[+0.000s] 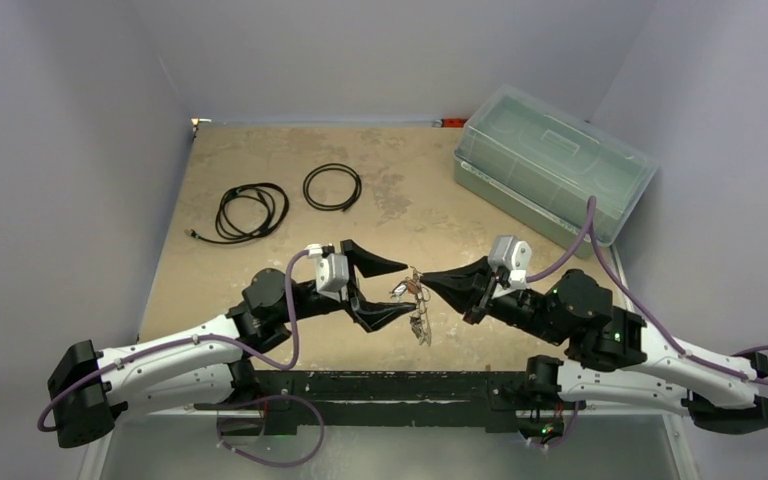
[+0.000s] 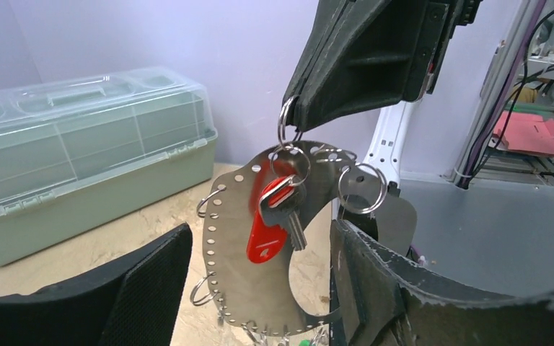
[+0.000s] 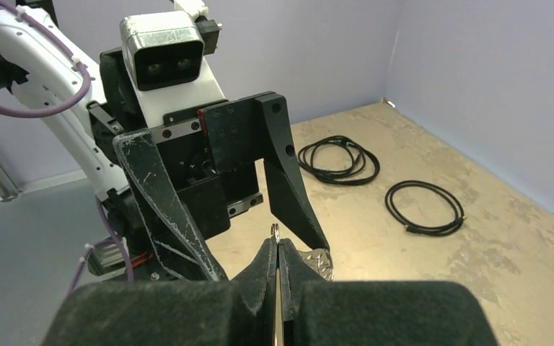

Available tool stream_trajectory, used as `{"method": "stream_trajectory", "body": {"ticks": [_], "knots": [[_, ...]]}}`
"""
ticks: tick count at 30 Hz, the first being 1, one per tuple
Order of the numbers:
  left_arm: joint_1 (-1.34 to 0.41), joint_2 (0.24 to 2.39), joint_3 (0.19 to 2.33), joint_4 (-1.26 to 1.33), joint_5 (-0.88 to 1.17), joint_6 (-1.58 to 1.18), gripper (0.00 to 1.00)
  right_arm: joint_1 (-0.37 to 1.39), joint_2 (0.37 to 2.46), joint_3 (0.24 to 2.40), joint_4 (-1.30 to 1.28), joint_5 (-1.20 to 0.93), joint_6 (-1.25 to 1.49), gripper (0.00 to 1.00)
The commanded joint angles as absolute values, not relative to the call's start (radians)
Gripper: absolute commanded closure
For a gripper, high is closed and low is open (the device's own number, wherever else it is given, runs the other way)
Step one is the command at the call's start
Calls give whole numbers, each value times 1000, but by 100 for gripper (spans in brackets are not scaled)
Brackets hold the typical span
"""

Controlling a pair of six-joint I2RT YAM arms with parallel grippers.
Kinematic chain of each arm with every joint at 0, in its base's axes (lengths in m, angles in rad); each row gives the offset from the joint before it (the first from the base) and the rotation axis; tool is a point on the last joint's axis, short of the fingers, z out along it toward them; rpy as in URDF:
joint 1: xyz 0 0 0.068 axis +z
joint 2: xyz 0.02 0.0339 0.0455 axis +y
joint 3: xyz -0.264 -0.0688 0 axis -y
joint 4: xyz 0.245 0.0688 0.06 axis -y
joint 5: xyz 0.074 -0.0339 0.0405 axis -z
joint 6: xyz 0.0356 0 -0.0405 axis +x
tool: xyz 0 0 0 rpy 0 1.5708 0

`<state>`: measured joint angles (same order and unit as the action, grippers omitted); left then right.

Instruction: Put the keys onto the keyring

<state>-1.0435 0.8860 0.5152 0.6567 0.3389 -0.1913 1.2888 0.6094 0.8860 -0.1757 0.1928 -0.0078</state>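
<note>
**Keyring hangs between one clamped gripper and one open**

The right gripper, clenched tight, pinches the keyring at its upper edge, so the perforated metal crescent dangles long axis downward, clear of the worktop. The left gripper, released and wide, straddles the hanging plate with a finger on either side and grasps nothing; contact cannot be told. A red key hangs on the plate. The left arm looks best placed for the next grip.
</note>
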Motion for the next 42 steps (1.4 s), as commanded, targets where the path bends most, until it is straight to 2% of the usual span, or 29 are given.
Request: {"method": "stream_trajectory", "body": {"ticks": [1,4,6,11,15,16,20,30,42], "knots": [[-1048,882,511,734,374,-208,35,1287,622,925,-82,158,-8,100],[-1049,890,520,722,370,-221,48,1287,630,927,-74,152,-8,100],[-1049,896,532,694,353,-228,60,1287,633,927,-67,155,-8,100],[-1050,906,547,663,337,-238,75,1287,644,927,-60,158,-8,100],[-1051,913,560,641,325,-246,98,1287,644,924,-57,168,21,100],[-1051,912,564,633,319,-251,100,1287,643,922,-58,171,21,100],[-1051,897,592,564,261,-263,100,1287,631,903,-57,194,27,100],[-1051,932,768,193,131,-204,100,1287,629,861,-94,374,64,100],[-1067,1022,924,-96,63,-162,100,1287,686,862,-163,399,33,100]]}}
